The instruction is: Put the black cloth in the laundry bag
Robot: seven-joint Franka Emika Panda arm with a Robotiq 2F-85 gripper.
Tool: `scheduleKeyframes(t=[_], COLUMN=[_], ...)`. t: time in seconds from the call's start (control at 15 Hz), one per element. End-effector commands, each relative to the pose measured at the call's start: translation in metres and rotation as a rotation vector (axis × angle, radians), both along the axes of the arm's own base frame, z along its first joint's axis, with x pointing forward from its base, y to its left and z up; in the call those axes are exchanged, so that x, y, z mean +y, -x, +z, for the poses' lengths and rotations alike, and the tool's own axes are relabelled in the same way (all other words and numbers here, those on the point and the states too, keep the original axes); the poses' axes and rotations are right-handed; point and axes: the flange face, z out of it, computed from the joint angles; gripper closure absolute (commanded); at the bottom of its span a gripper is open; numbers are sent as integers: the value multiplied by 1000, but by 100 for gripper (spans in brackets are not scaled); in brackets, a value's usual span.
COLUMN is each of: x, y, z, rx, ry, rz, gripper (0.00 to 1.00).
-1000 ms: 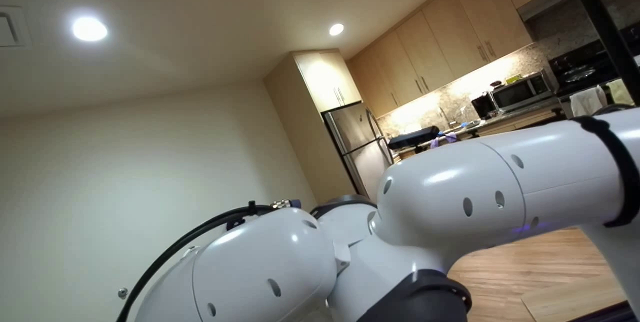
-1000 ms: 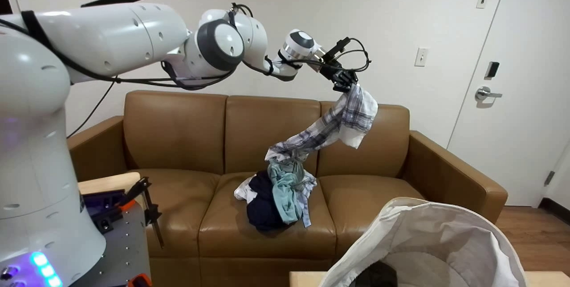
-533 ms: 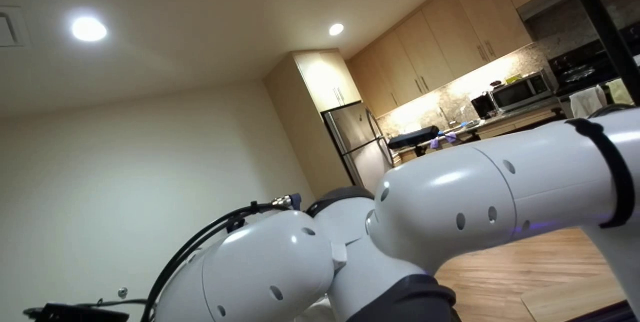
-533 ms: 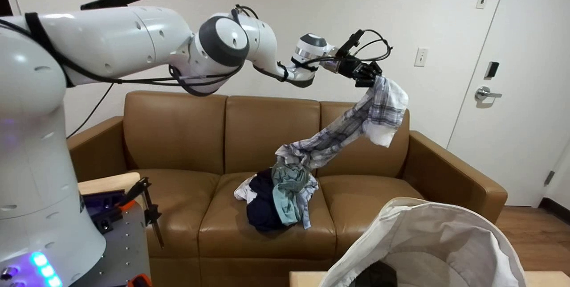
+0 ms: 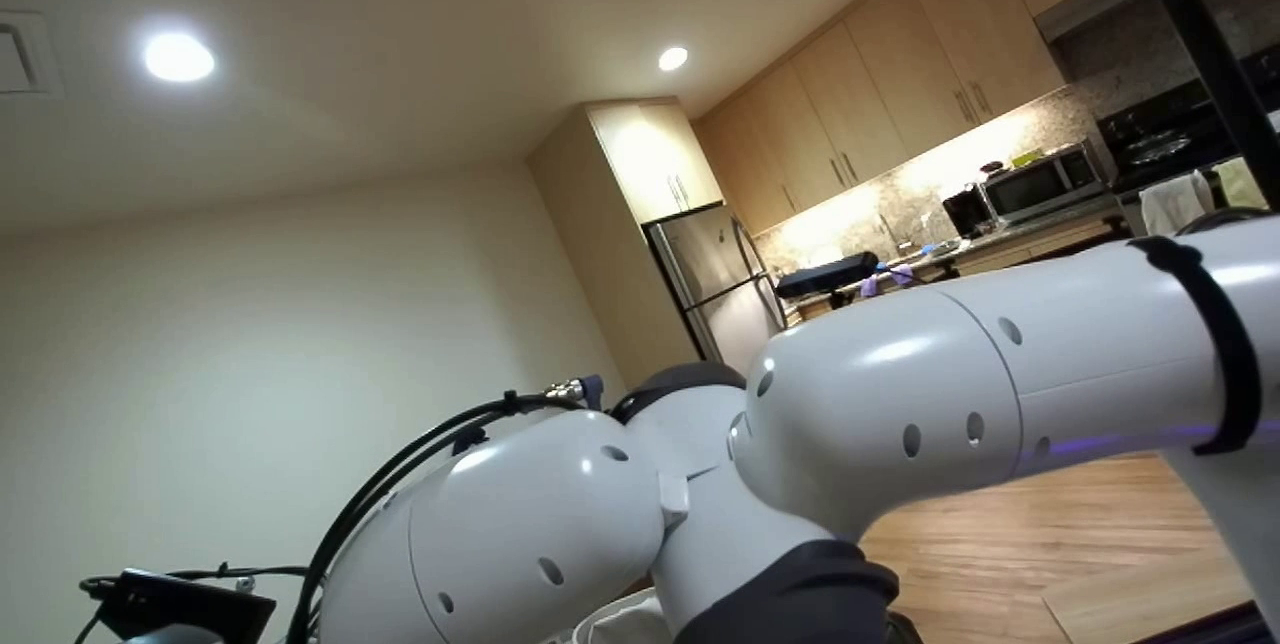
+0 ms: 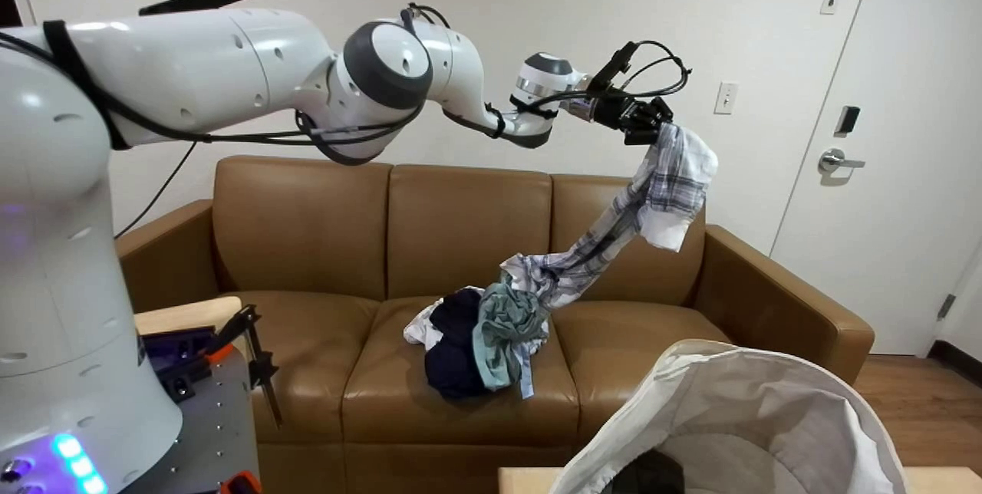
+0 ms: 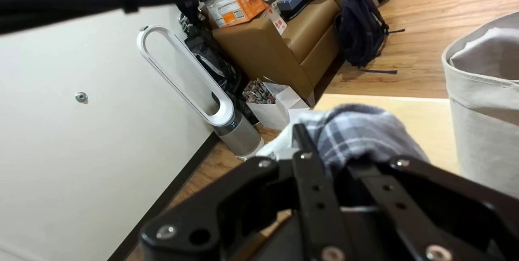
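Observation:
A grey-and-white plaid cloth (image 6: 675, 187) is pinched at its upper end by my gripper (image 6: 658, 130), high over the sofa's right side. Its lower end slopes down to the clothes pile and touches a teal cloth (image 6: 502, 337). In the wrist view the plaid cloth (image 7: 361, 133) bulges around the fingertips of my shut gripper (image 7: 326, 157). The beige laundry bag (image 6: 621, 433) stands open at the front right, lower than the gripper; the wrist view has the bag (image 7: 482, 135) at the right edge. Inside it lies a dark piece, apparently the black cloth (image 6: 650, 472).
On the brown sofa (image 6: 299, 325), a navy cloth (image 6: 453, 356) and a white one (image 6: 420, 327) share the pile with the teal cloth. The bag rests on a light wooden table (image 7: 425, 111). A tower fan (image 7: 239, 131) and a backpack (image 7: 359, 28) stand farther off.
My gripper has travelled right and slightly up, drawing the plaid cloth along. The plaid cloth's lower end has slid right over the pile, and the teal cloth has bunched up and shifted right.

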Motion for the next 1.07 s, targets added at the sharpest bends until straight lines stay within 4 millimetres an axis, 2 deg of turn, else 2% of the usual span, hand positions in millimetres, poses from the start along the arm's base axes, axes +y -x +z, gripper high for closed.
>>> scheduleKeyframes(t=[0.0,0.07,0.33,0.4,0.47,0.8,0.87,1.0], x=[-7,-1,-7,-8,-8,10,12,51], y=[1,0,-1,0,-1,8,12,21], z=[10,1,5,-5,-19,-122,-134,-163], rx=[58,19,39,27,18,-12,-15,-14], ry=[140,37,96,-53,-97,-374,-434,-537], rz=[-15,3,-1,-16,-17,-107,-128,-131], gripper=[91,91,92,91,92,91,91,91])
